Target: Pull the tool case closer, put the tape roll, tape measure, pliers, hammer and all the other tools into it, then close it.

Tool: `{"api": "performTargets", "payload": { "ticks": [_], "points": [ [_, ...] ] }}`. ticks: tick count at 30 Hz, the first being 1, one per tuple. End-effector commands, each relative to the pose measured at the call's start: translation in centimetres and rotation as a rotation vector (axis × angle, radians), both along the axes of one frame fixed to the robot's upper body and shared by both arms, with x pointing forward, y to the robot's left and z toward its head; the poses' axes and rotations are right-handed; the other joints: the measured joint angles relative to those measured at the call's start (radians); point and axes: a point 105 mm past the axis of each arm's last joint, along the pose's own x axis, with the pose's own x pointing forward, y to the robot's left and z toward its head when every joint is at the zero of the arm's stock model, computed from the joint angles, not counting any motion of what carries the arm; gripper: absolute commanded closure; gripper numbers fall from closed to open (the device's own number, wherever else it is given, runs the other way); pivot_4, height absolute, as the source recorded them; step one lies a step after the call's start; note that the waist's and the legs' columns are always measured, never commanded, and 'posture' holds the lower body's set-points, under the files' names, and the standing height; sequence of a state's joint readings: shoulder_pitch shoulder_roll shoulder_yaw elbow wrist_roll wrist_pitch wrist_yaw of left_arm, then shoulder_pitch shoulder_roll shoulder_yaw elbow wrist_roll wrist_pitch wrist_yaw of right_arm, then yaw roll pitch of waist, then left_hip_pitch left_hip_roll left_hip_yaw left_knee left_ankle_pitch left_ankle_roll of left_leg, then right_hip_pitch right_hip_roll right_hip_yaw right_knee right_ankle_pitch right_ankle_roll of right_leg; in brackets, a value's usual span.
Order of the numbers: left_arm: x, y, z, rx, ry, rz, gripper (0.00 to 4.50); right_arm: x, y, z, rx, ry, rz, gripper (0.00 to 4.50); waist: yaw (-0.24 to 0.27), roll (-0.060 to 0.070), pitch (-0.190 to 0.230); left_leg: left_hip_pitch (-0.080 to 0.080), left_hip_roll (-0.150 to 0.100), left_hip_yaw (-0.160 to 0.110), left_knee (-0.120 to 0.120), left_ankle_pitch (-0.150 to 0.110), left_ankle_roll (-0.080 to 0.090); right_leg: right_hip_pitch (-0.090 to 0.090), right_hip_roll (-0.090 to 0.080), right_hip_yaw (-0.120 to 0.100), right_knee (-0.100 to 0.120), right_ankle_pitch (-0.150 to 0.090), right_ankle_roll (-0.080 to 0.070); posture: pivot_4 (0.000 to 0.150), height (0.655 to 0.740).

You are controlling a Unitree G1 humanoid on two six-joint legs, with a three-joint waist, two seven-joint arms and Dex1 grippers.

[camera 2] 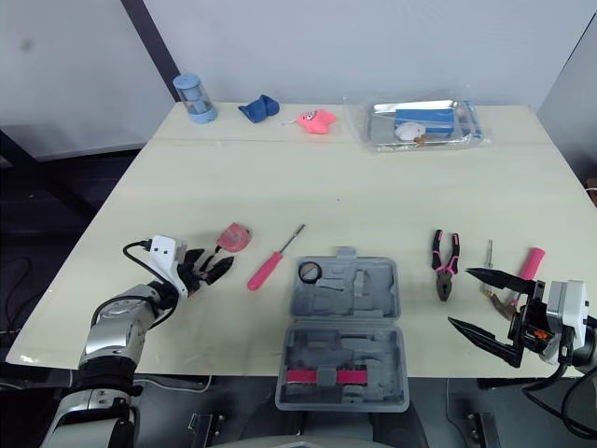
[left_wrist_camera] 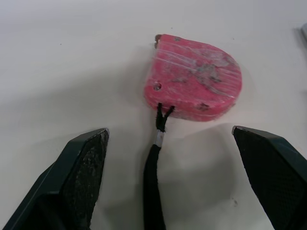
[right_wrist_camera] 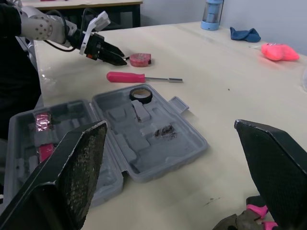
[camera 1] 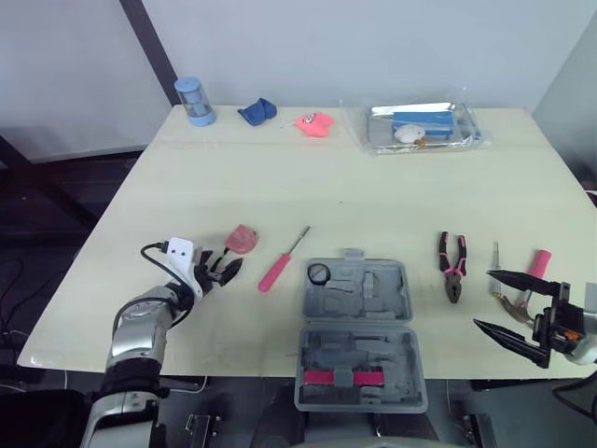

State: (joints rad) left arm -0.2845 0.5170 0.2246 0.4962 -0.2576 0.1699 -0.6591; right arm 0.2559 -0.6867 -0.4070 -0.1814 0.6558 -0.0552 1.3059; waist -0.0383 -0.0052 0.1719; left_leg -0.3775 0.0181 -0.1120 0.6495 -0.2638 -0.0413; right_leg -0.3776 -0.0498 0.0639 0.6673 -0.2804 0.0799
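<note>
On a pale table (camera 1: 373, 187), the left gripper (camera 1: 229, 263), fingers spread apart, points at the pink tape measure (camera 1: 242, 240) just beyond its tips. Rightward lie a screwdriver (camera 1: 283, 259), the open tool case (camera 1: 357, 336), pliers (camera 1: 452, 267), a hammer (camera 1: 524, 283), and the wide-open right gripper (camera 1: 483, 299).

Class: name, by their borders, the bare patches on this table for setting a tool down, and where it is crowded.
Widest: the middle of the table, between blue canister and plastic packet at the back and the front tools. Narrower: the strip between tool case and pliers. Crowded: hammer by the right gripper, tape measure by the left gripper.
</note>
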Motion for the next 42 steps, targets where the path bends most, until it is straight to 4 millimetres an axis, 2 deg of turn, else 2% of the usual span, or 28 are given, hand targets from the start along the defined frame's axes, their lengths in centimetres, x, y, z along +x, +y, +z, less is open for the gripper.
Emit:
{"api": "performTargets", "payload": {
  "ticks": [1, 7, 10, 16, 19, 26, 32, 38, 42],
  "points": [
    [0.2, -0.3, -0.2, -0.003, 0.021, -0.019, 0.92, 0.0, -0.1, 0.9, -0.022, -0.049, 0.009, 0.0, 0.001, 0.0, 0.0, 0.0, 0.0, 0.0, 0.0, 0.0, 0.0, 0.0, 0.0, 0.0, 0.0, 0.0, 0.0, 0.15, 0.74],
    [0.6, -0.3, -0.3, -0.008, 0.026, -0.024, 3.72, -0.1, 0.1, 1.1, -0.025, -0.054, 0.011, 0.0, 0.002, 0.0, 0.0, 0.0, 0.0, 0.0, 0.0, 0.0, 0.0, 0.0, 0.0, 0.0, 0.0, 0.0, 0.0, 0.15, 0.74],
    [0.6, -0.5, -0.5, -0.008, 0.031, -0.033, 4.4, -0.1, 0.3, 1.2, -0.027, -0.055, 0.014, 0.0, 0.002, 0.0, 0.0, 0.0, 0.0, 0.0, 0.0, 0.0, 0.0, 0.0, 0.0, 0.0, 0.0, 0.0, 0.0, 0.15, 0.74],
    [-1.2, -1.2, -0.6, -0.021, 0.026, -0.1, 4.4, -0.4, 1.0, 1.8, -0.002, -0.063, 0.049, 0.0, -0.001, 0.0, 0.0, 0.0, 0.0, 0.0, 0.0, 0.0, 0.0, 0.0, 0.0, 0.0, 0.0, 0.0, 0.0, 0.15, 0.74],
    [-3.3, -1.7, -0.4, -0.008, 0.04, -0.168, 4.4, -0.7, 1.3, 1.9, -0.001, -0.051, 0.082, 0.0, -0.004, 0.001, 0.0, 0.0, 0.0, 0.0, 0.0, 0.0, 0.0, 0.0, 0.0, 0.001, 0.0, 0.0, 0.0, 0.15, 0.74],
    [-7.9, -0.9, -0.2, 0.053, 0.094, -0.215, 4.4, -1.0, 2.0, 1.6, -0.03, -0.006, 0.174, 0.0, -0.002, 0.001, 0.0, 0.0, 0.0, 0.0, 0.0, 0.0, 0.0, 0.0, 0.0, 0.001, 0.0, 0.0, 0.0, 0.15, 0.74],
    [-12.0, -2.6, -0.8, 0.033, 0.146, -0.296, 4.4, -0.8, 2.9, 1.5, -0.033, 0.011, 0.241, 0.0, 0.002, 0.001, 0.0, 0.0, 0.001, 0.001, -0.001, 0.0, 0.0, 0.0, 0.0, 0.001, -0.001, 0.0, 0.0, 0.15, 0.74],
    [-14.1, -3.4, -1.4, 0.015, 0.176, -0.3, 4.4, -0.6, 3.2, 1.6, -0.048, 0.018, 0.279, 0.0, 0.005, 0.001, 0.0, -0.001, 0.001, 0.001, -0.001, 0.0, 0.0, 0.0, 0.0, 0.0, -0.003, 0.0, 0.0, 0.15, 0.74],
    [-14.4, -3.4, -1.6, 0.008, 0.185, -0.294, 4.4, -0.6, 3.3, 1.8, -0.06, 0.02, 0.291, 0.0, 0.004, 0.001, 0.0, -0.001, 0.001, 0.001, -0.001, 0.0, 0.0, 0.0, 0.0, 0.0, -0.003, 0.0, 0.0, 0.15, 0.74]
  ]
}}
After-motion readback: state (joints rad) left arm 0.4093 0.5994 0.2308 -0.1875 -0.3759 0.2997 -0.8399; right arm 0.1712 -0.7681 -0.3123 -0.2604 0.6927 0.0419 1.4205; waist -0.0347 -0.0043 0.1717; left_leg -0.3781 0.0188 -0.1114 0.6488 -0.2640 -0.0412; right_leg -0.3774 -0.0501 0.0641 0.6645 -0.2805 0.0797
